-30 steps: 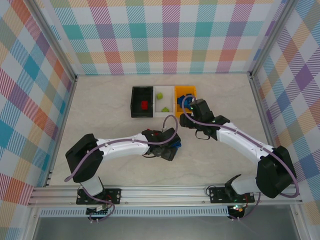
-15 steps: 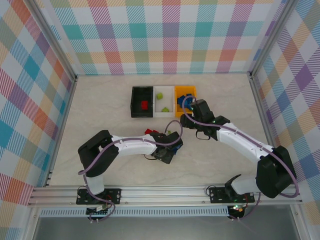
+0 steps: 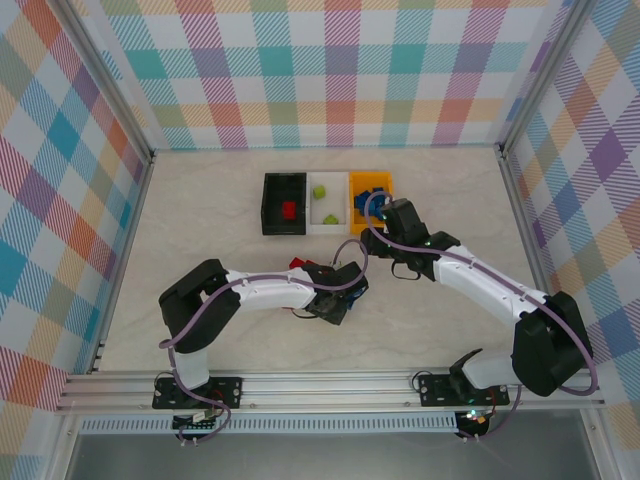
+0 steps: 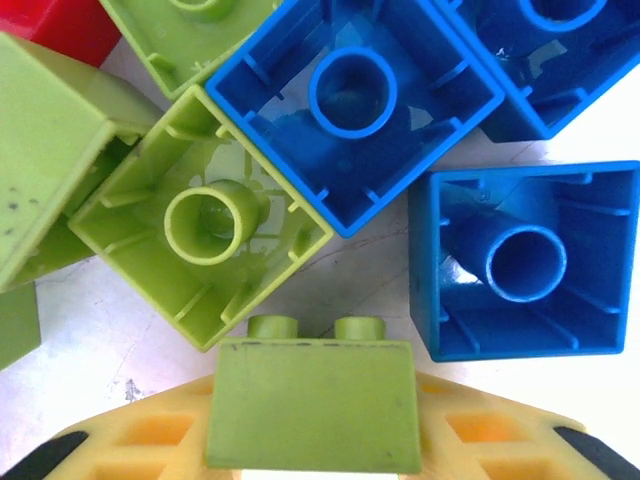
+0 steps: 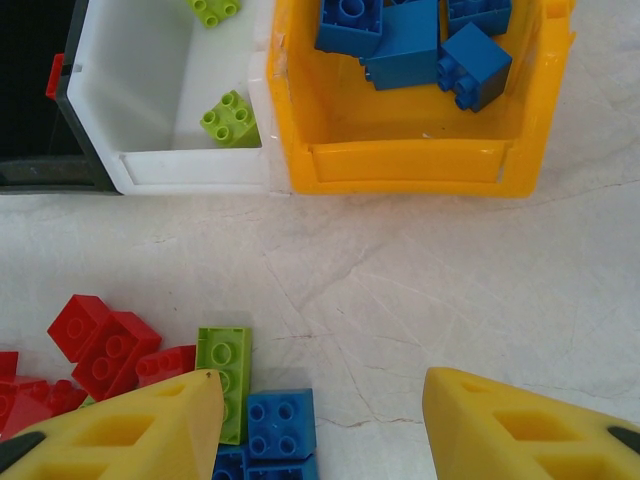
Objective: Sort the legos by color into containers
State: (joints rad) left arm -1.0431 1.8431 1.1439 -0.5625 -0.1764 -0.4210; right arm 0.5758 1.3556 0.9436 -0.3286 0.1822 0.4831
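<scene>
You're gripping a green brick (image 4: 312,400) right now. The left jaws are pressing on it from both sides, and its two studs are poking out past the yellow fingers (image 4: 490,440).

Right in front of it, the loose pile (image 3: 298,264) is lying on the desk (image 5: 450,290), around the middle and on the near side of the bins. In the left wrist view a green one (image 4: 205,225) and a blue one (image 4: 355,105) are lying hollow side up and touching. Another upturned blue one (image 4: 515,260) is sitting just beside them. In the right wrist view, red bricks (image 5: 100,345), a green one (image 5: 222,365) and a blue one (image 5: 280,425) are sitting bunched together at the pile's edge.

Further back, the three bins are standing side by side in a row. The black bin (image 3: 268,205) is holding a red brick (image 3: 288,209). The white bin (image 5: 190,170) is holding two green ones (image 5: 230,118), and the yellow bin (image 5: 410,165) is holding several blue ones (image 5: 400,40).

Your right jaws are hanging apart with nothing between them, over bare desk near the yellow bin.
</scene>
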